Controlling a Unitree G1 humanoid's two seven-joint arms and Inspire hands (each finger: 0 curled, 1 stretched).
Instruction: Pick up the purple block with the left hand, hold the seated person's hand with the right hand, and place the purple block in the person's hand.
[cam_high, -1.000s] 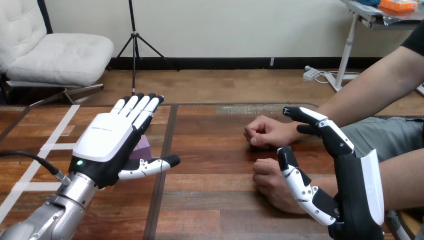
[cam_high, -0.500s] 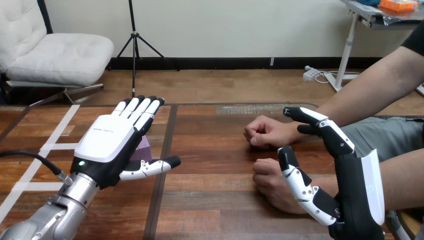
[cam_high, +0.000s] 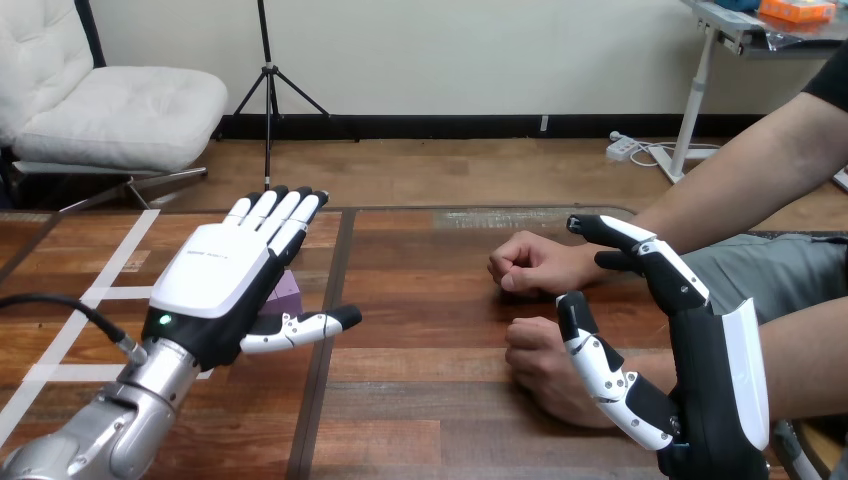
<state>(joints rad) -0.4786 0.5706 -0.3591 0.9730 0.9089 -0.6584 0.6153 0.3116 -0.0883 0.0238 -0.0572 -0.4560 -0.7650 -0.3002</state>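
Table: wooden table of dark brown planks (cam_high: 430, 400); both robot hands and both hands of the person are over it or on it.
Right hand: black-and-white right hand (cam_high: 712, 385), nearest to the camera, standing on its edge with the palm turned to the left. It is wide open, the thumb (cam_high: 600, 370) low and the fingers (cam_high: 650, 255) high, both stretched to the left, and it grips nothing.
Person's nearer hand: closed fist of the person (cam_high: 540, 365), resting on the table just behind the right thumb, left of the opening between that thumb and the fingers. The thumb crosses in front of the fist; I cannot tell if they touch, and nothing is curled around it.
Left arm: silver forearm (cam_high: 110, 440), rising from the bottom left corner toward the left hand.
Left hand: black-and-white left hand (cam_high: 215, 275), back turned up. It is flat and open, the fingers straight, close together and pointing away, the thumb (cam_high: 300, 325) spread out to the right. It has hold of nothing.
Purple block: small light purple block (cam_high: 287, 292), on the table, mostly covered by the left hand. One corner shows on the thumb side, between the thumb and the fingers. Whether the palm touches it I cannot tell.
Tape: white tape lines (cam_high: 105, 293) on the table, left of the left hand.
Person's farther hand: second closed fist of the person (cam_high: 530, 265), on the table beyond the nearer one, just left of the right hand's fingertips and well apart from the left hand.
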